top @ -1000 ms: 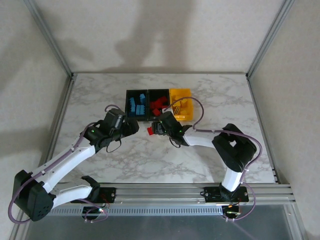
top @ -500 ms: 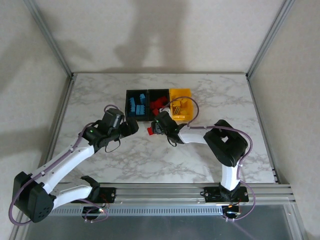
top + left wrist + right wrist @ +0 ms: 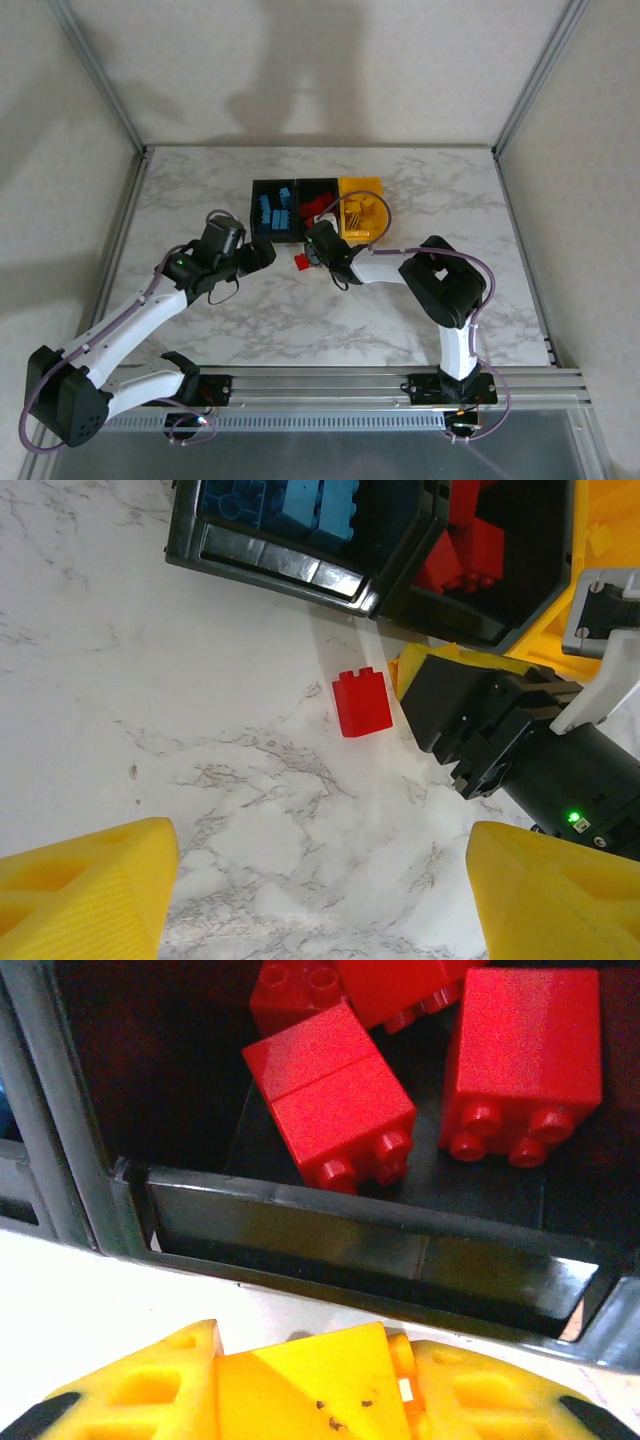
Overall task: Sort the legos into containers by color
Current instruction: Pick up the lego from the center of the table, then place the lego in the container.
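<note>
Three joined containers stand at the back: a black one [image 3: 272, 212] with light blue legos [image 3: 315, 500], a black one [image 3: 318, 208] with red legos [image 3: 330, 1095], and a yellow one [image 3: 362, 205]. One red lego [image 3: 300, 261] [image 3: 361, 702] lies loose on the marble in front of them. My right gripper [image 3: 314, 244] [image 3: 315, 1348] sits low just before the red container's front wall, shut on a yellow lego [image 3: 300, 1390]. My left gripper [image 3: 264, 255] [image 3: 320, 880] hovers left of the red lego, open, with bare marble between its fingers.
The right arm's black wrist [image 3: 500, 735] lies close to the right of the loose red lego. The marble table [image 3: 300, 320] stretches bare toward the near edge. Metal frame posts [image 3: 120, 230] line both sides.
The right gripper's jaws have come together on the yellow lego, and its arm has shifted left and toward the containers. The left arm and the loose red lego have stayed put.
</note>
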### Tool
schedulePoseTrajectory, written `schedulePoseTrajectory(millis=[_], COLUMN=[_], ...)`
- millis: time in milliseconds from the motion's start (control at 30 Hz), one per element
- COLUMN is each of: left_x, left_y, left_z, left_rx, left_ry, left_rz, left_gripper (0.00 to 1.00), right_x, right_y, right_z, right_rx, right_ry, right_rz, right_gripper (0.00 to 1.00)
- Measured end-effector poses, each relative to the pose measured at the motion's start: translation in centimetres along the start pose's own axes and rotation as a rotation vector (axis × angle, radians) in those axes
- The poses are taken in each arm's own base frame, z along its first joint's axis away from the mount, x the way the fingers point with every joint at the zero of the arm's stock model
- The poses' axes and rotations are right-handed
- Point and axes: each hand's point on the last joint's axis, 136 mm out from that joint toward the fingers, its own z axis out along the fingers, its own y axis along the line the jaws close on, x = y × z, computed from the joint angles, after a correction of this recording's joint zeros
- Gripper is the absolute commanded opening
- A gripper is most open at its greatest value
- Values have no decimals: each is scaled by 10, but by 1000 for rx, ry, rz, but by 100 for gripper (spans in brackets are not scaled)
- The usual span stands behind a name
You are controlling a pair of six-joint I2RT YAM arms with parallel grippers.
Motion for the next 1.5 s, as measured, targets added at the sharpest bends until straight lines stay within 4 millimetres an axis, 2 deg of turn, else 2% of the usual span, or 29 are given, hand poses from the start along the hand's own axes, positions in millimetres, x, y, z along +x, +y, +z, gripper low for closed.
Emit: schedulePoseTrajectory(millis=[133, 267, 433, 533, 733, 933, 1067, 1233, 1433, 1500], left_x=[0, 0, -1, 0, 4, 11, 13, 13, 24, 28], left_y=[-1, -3, -9, -14, -25, -28, -27, -27, -26, -26], left_z=[0, 1, 5, 7, 9, 12, 13, 13, 19, 22], left_rx=[4, 13, 39, 66, 104, 114, 112, 113, 99, 95], left_ry=[4, 6, 11, 20, 32, 48, 52, 54, 83, 96], left_rz=[-1, -1, -3, -6, -2, 0, -1, 0, 14, 19], left_gripper=[75, 75, 75, 75, 75, 75, 75, 75, 77, 77], right_x=[4, -1, -35, -53, -77, -95, -98, -95, -96, -97], right_y=[-5, -11, -14, -31, -82, -110, -119, -127, -127, -127], right_z=[-8, -35, -78, -89, -80, -55, -38, -23, -20, -21], right_rx=[9, 7, -20, 3, 111, 181, 209, 233, 237, 237], right_ry=[7, -1, -73, -100, -91, -68, -43, -10, -3, -4], right_rz=[-12, -16, 16, 51, 123, 167, 176, 180, 183, 180], right_gripper=[33, 33, 34, 34, 35, 38, 42, 54, 64, 64])
